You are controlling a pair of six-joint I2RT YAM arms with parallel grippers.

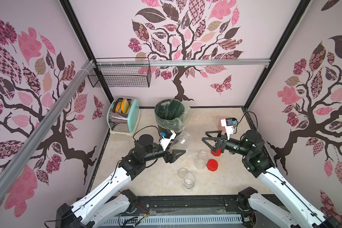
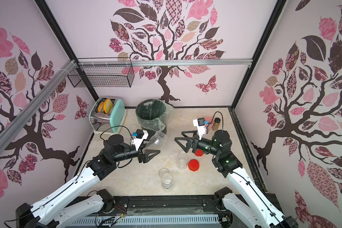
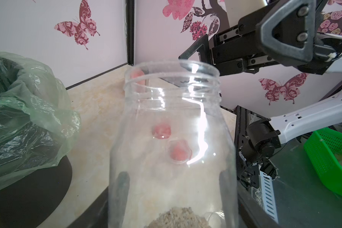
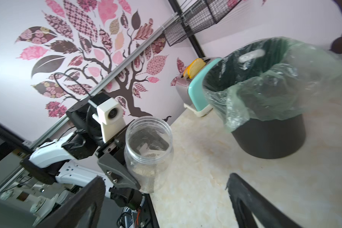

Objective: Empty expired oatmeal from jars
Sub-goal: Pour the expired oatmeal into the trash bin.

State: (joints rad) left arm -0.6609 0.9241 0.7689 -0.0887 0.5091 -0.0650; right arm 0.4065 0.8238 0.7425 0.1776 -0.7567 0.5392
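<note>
Left gripper [image 1: 179, 145] clamped on uncapped jar [image 4: 148, 138], held tilted, mouth uppermost, near lined bin [image 4: 269, 144], presumably so nothing spills early; oatmeal [image 3: 178, 218] heaped at jar's base (not yet tipped out). Right gripper [image 1: 204, 136] spread wide, empty, apart from jar.

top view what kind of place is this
Probably a mock kitchen inside a robot test booth: a toaster, a lined bin on a stone-look counter, decal walls in a metal frame.

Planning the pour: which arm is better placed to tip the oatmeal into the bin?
Left. The left jaws clamp the open jar with oatmeal in it, close beside the lined bin. The right jaws stand open and empty, farther off.
</note>
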